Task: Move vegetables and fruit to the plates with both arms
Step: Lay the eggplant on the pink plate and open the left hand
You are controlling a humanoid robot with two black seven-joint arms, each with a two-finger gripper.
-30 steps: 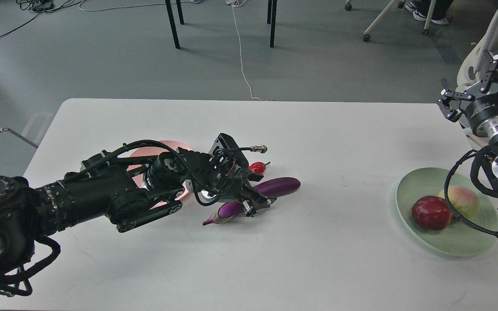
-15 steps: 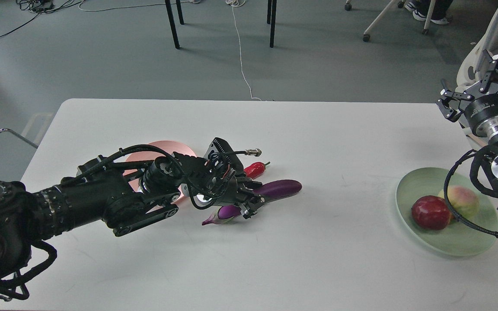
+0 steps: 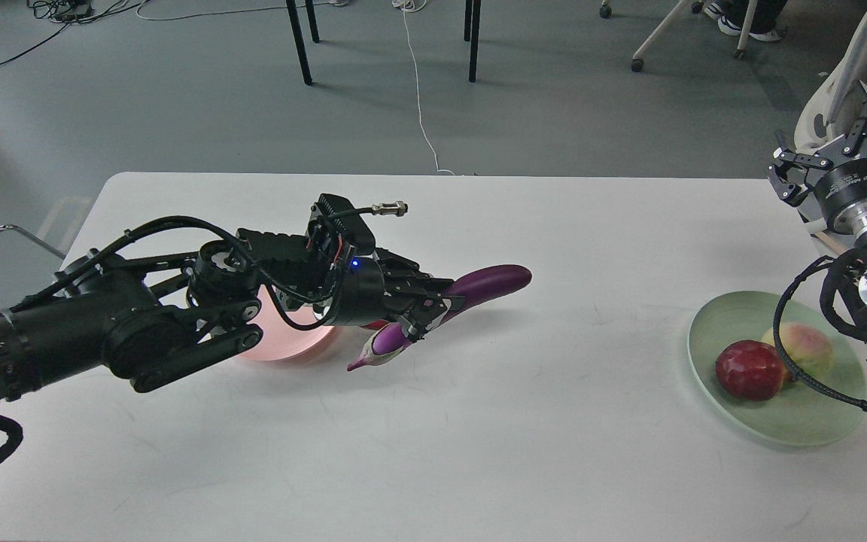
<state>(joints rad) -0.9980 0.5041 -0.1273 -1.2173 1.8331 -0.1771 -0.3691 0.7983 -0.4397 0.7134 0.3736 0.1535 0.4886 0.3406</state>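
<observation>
My left gripper [image 3: 430, 312] is shut on the purple eggplant [image 3: 490, 282] near its middle. The eggplant is tilted, with its far end raised and its pale calyx end [image 3: 366, 360] low near the table. Only a sliver of the red chili pepper [image 3: 378, 325] shows under the gripper. The pink plate [image 3: 283, 346] lies just left of it, partly hidden by my left arm. The green plate [image 3: 780, 421] at the right holds the dark red pomegranate [image 3: 748, 369] and the peach [image 3: 808, 348]. My right gripper [image 3: 834, 143] is open and empty, raised beyond the table's right edge.
The white table [image 3: 479, 452] spans the view. Beyond its far edge are black chair legs [image 3: 299, 41] and a white cable [image 3: 420, 98] on the grey floor. A person in pale clothing [image 3: 862, 60] sits at the far right behind my right arm.
My left gripper has lifted the eggplant's far end up off the table and drawn back toward the pink plate. The chili is now almost hidden. The right gripper stayed almost still.
</observation>
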